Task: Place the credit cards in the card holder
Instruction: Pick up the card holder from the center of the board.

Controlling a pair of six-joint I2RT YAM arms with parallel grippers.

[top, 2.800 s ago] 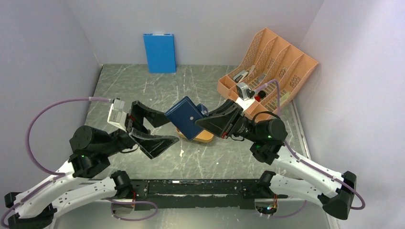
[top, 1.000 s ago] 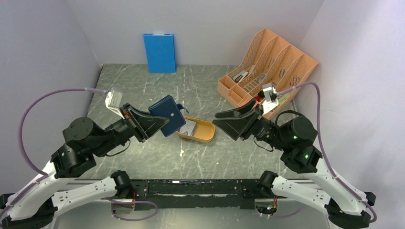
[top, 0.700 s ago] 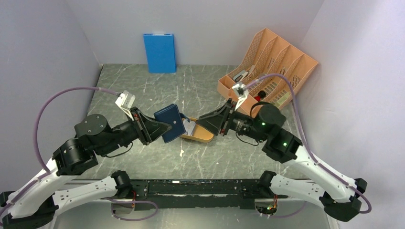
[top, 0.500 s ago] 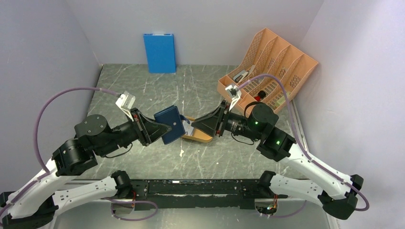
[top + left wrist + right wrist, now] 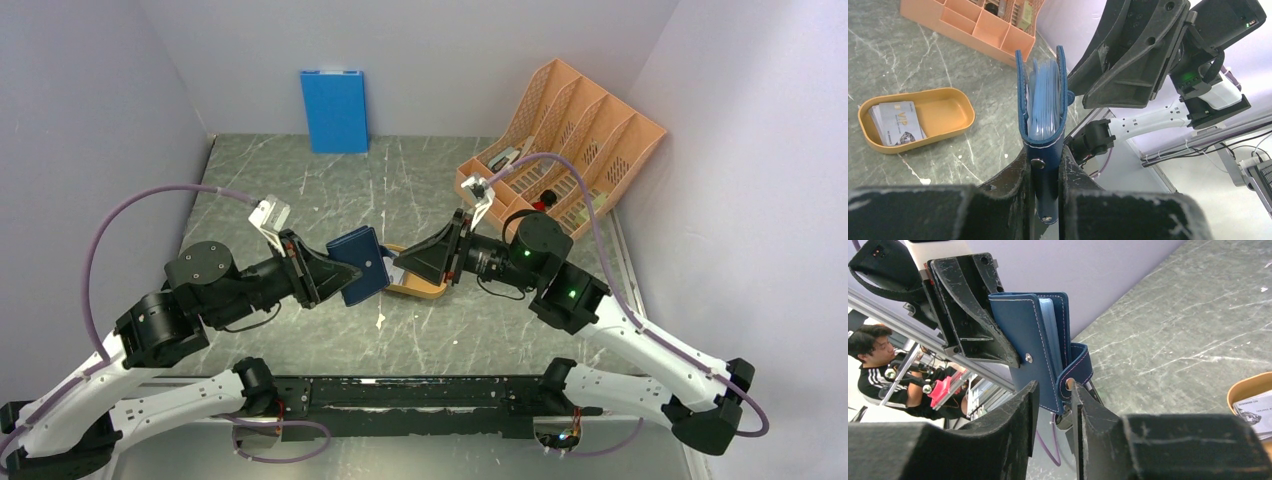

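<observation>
The navy card holder (image 5: 358, 265) hangs above the table, folded almost shut, with my left gripper (image 5: 1044, 165) shut on its spine end. Pale blue inner pockets (image 5: 1043, 95) show between its covers. My right gripper (image 5: 1054, 387) meets it from the right, jaws open a little. The holder's lower corner and snap tab (image 5: 1079, 367) lie between the fingers, and the tab touches the right finger. Grey credit cards (image 5: 897, 122) lie stacked in the orange tray (image 5: 948, 107) on the table below.
An orange desk organiser (image 5: 560, 130) stands at the back right. A bright blue panel (image 5: 334, 110) leans on the back wall. The orange tray (image 5: 430, 288) sits under the two grippers, mid-table. A person (image 5: 873, 365) is visible beyond the table.
My right arm has swung left to the card holder, and its jaws are closing around the holder's corner. The left arm has shifted slightly down, now holding the holder.
</observation>
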